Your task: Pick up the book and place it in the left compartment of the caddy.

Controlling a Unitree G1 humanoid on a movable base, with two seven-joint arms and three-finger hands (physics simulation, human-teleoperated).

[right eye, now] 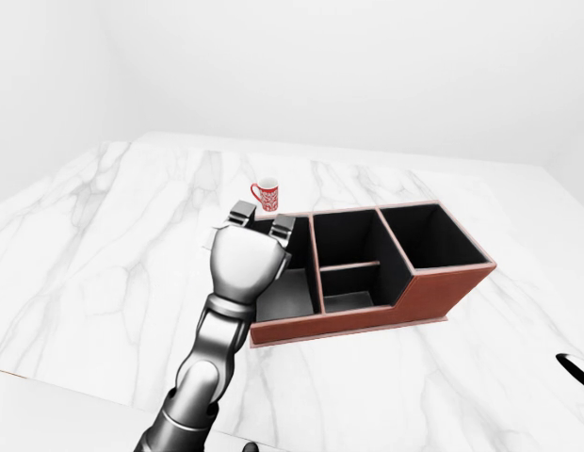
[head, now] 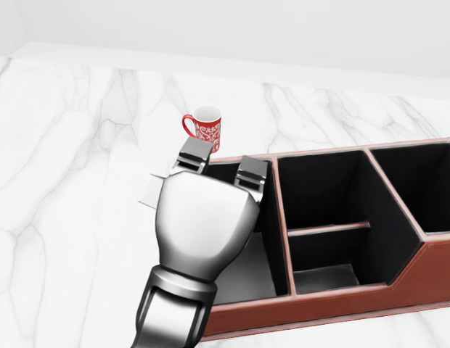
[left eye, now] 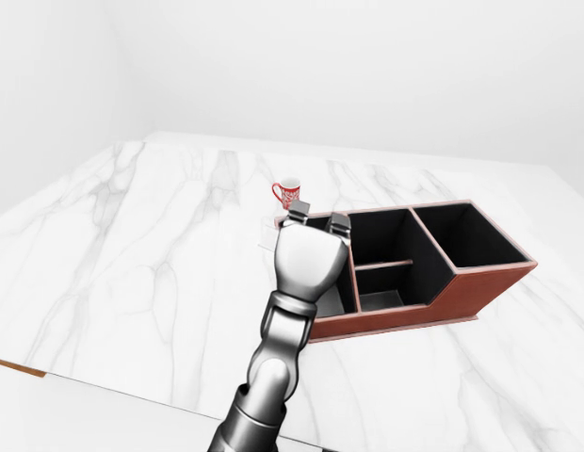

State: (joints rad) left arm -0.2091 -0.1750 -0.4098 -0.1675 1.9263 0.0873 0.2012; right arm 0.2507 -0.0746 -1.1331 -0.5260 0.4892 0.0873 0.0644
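Robot hand [head: 210, 192] open over caddy [head: 399, 290]

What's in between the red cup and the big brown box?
Only bare marble tabletop lies between the red mug and the caddy, shown in the head view; the left hand's fingers rise beside that gap.

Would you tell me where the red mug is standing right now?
In the head view, the red mug stands on the marble counter, upper centre, just above the caddy's left compartment and the left hand.
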